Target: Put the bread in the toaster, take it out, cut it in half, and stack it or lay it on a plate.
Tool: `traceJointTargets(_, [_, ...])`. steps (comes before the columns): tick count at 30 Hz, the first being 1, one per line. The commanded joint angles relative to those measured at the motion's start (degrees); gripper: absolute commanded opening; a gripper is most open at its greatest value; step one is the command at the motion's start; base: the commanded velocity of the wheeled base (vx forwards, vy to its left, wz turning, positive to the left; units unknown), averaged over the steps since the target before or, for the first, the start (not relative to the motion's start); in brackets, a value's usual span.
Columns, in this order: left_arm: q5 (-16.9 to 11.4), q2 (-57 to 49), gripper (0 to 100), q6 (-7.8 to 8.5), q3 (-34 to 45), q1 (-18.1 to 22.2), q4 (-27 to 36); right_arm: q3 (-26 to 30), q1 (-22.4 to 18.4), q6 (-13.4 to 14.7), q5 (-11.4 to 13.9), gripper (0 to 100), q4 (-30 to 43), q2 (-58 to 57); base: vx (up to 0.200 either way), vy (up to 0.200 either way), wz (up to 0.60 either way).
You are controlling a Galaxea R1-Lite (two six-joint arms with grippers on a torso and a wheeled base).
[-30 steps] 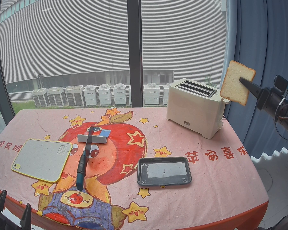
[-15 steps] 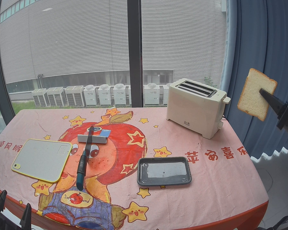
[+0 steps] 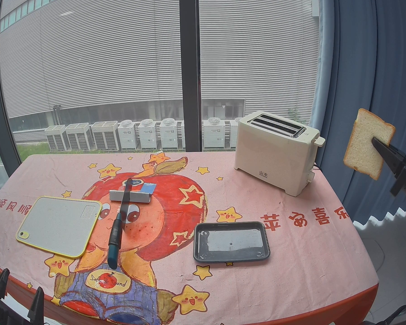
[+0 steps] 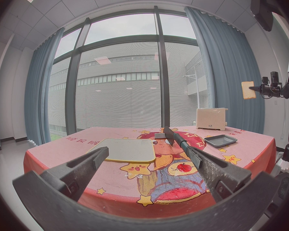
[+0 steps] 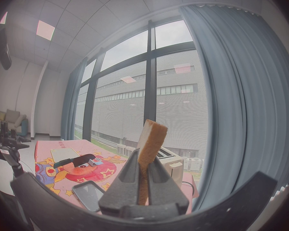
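My right gripper is shut on a slice of bread, held upright in the air off the table's right edge, to the right of the white toaster. Both toaster slots are empty. In the right wrist view the bread stands between the fingers. The knife lies on the cloth, its blade resting on a small stand. A white cutting board with a yellow rim is at the left. The dark tray-like plate sits in front of the toaster. My left gripper is open, low at the table's near left corner.
A blue curtain hangs behind the bread on the right. The window runs along the table's far edge. The toaster's lever sticks out toward the bread.
The right arm has carried the bread to the right and downward, away from the toaster. The left arm and the things on the table have not moved.
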Motion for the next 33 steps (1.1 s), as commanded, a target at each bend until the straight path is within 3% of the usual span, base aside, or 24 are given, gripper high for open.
traceJointTargets(1, [0.0, 0.0, 100, -0.23, 1.0, 0.0, 0.0, 0.4, -0.2, -1.0, -0.1, 0, 0.0, 0.5, 0.000, 0.000, 0.00])
traceJointTargets(14, [0.1, 0.0, 100, -0.40, 0.9, 0.1, 0.0, 1.2, -0.1, -2.0, -0.1, 0, -0.5, 0.0, 0.000, 0.000, 0.00])
traceJointTargets(26, [0.0, 0.0, 100, -0.32, 0.9, 0.1, 0.0, 2.0, 0.0, -3.9, -0.3, 0, 0.0, 0.5, -0.200, 0.000, 0.00])
traceJointTargets(33, [0.0, 0.0, 100, -0.32, 1.0, 0.1, 0.0, 2.3, -0.1, -3.9, -0.2, 0, 0.0, 0.6, 0.000, 0.000, 0.00])
